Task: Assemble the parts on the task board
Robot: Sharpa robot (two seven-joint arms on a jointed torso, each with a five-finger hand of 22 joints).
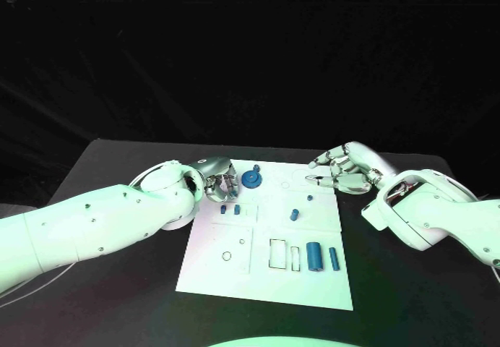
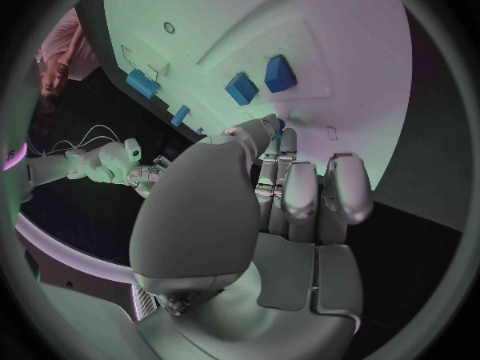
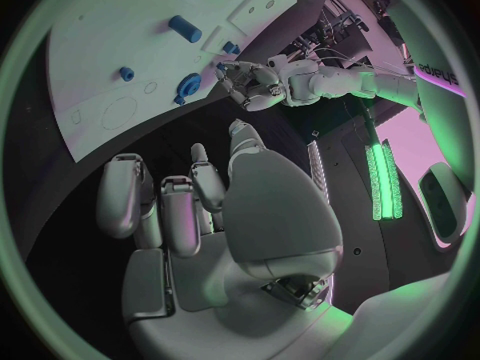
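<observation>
The task board (image 1: 235,267) lies between both hands. The left hand (image 1: 218,178) has its fingers curled just beside the gear-like part (image 1: 252,179); whether they grip it I cannot tell. Seat it squarely and press gently. The right hand (image 1: 341,170) hovers loosely curled, holding nothing. Count: 1 board, 2 hands, about 7 blue parts.

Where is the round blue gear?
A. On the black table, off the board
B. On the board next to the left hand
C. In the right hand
B: the gear sits on the board, right beside the left hand.
</observation>
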